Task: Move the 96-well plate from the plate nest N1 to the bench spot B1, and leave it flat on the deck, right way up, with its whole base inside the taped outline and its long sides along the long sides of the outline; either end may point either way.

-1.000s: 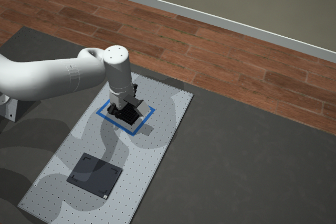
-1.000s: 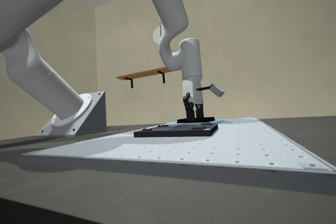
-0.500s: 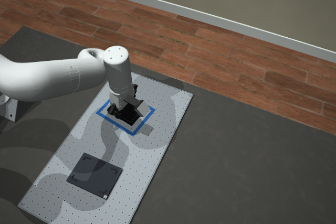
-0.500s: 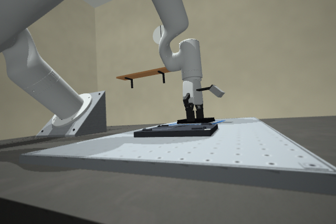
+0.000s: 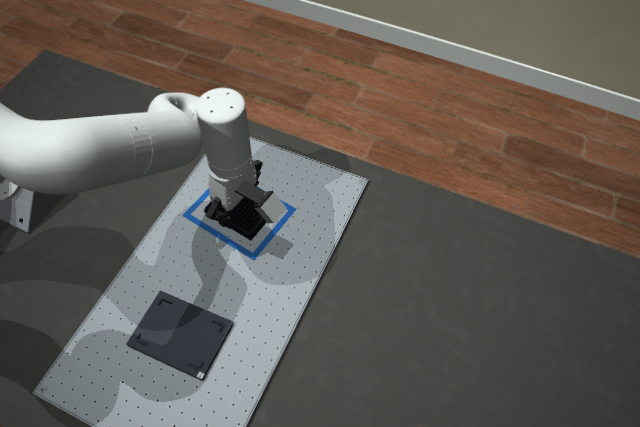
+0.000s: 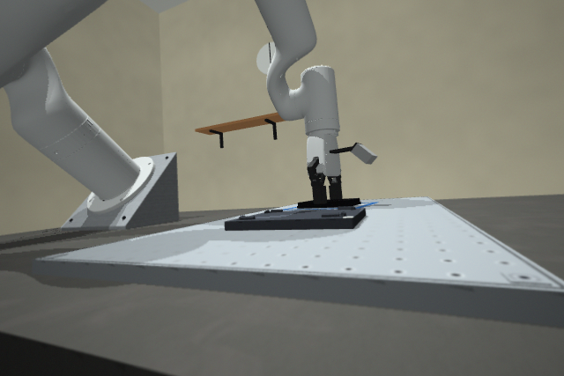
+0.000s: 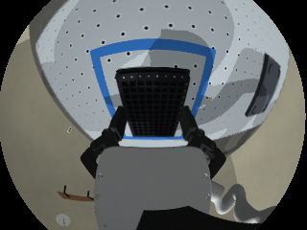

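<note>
Tool (image 7: 153,129) closed, gripping the plate — the 96-well plate (image 7: 153,99) sits straight below mid-frame, long axis matching the blue outline (image 7: 96,83) — set it down and let go, then lift clear

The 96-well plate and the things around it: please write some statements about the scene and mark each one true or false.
1. The 96-well plate is held over the blue taped outline. True.
2. The plate nest has a plate in it. False; the nest holds nothing.
3. The gripper is closed, its fingers on either side of the plate. True.
4. The plate is tipped on its edge. False; in the exterior view it looks flat above the deck.
5. The nest sits inside the outline. False; it lies apart from it.
</note>
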`<act>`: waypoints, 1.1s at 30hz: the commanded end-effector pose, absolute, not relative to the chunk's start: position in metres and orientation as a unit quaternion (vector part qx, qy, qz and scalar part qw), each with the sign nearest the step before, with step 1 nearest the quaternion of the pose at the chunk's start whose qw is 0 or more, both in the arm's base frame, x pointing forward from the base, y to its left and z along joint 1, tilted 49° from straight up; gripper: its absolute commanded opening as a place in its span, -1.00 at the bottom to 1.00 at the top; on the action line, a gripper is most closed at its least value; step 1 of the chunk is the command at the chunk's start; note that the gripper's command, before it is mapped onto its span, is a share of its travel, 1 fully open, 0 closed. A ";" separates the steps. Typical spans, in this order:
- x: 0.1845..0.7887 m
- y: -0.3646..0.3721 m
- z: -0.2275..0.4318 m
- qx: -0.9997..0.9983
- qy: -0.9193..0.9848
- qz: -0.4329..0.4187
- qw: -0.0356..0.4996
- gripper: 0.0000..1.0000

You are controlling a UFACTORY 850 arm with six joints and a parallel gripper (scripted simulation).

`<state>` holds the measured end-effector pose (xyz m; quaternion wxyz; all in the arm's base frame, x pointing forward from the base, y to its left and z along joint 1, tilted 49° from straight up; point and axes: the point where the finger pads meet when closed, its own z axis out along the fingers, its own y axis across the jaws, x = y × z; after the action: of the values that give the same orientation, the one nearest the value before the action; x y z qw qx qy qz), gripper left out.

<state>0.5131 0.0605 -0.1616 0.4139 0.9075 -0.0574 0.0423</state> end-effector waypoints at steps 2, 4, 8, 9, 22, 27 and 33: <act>0.514 0.061 -0.161 0.908 -0.057 0.043 0.413 1.00; 0.514 0.061 -0.161 0.908 -0.057 0.043 0.413 1.00; 0.514 0.061 -0.161 0.908 -0.057 0.043 0.413 1.00; 0.514 0.061 -0.161 0.908 -0.057 0.043 0.413 1.00; 0.514 0.063 -0.159 0.908 -0.057 0.043 0.413 1.00; 0.513 0.069 -0.154 0.908 -0.057 0.043 0.413 1.00; 0.513 0.069 -0.154 0.908 -0.057 0.043 0.413 1.00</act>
<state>0.5128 0.0683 -0.1548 0.4138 0.9075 -0.0574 0.0424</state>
